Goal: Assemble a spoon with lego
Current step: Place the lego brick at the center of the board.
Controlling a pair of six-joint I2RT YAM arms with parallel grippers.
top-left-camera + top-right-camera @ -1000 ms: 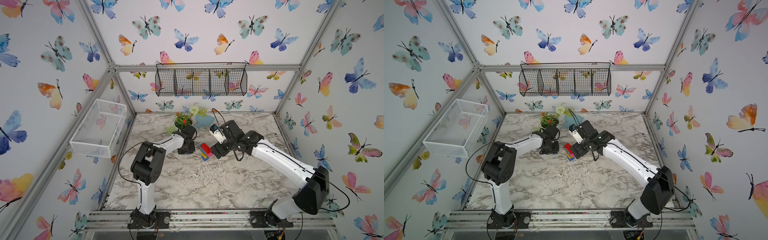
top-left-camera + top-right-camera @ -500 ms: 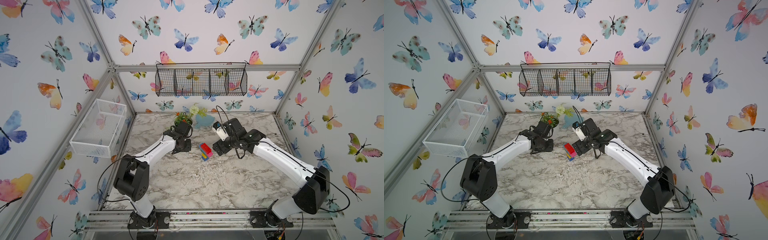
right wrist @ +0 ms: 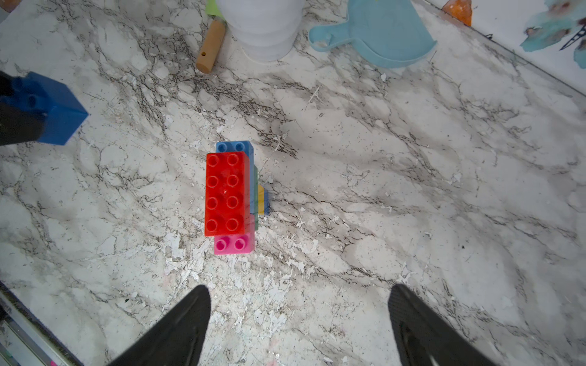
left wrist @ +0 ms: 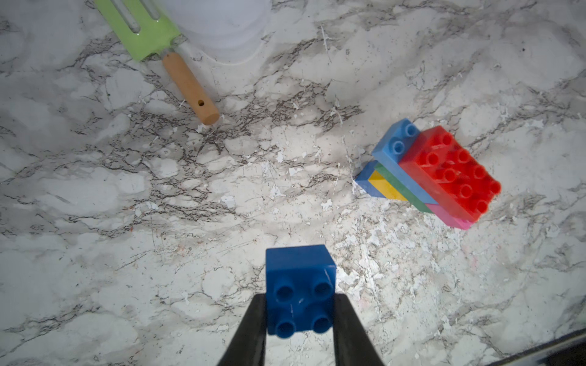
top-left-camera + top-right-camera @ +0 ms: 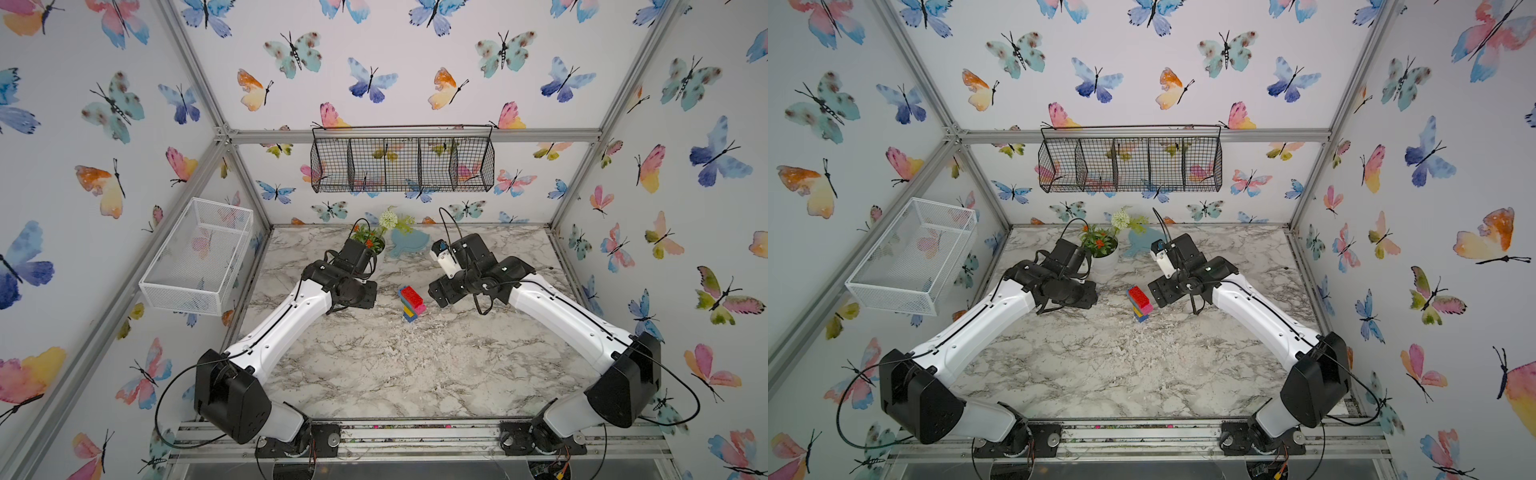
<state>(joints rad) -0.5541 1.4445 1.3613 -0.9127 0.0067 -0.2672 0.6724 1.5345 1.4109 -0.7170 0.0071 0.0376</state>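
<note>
Left hand (image 4: 301,299) downward, snug around blue brick (image 4: 299,272)

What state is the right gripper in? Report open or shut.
Open. The right gripper has its fingers wide apart in the wrist view, nothing between them.

Your two top views sit high at the front of the cell, side by side, looking down toward the back wall. They take in the whole marble surface (image 5: 374,374) from far off, so the brick stack (image 5: 411,303) is small. Each wrist view looks steeply down, close to the surface, past its own end effector: left (image 4: 299,299), right (image 3: 299,290). Both share the stack, the dark blue brick (image 4: 299,279), the wooden handle (image 4: 190,88) and the white pot (image 3: 260,28).
</note>
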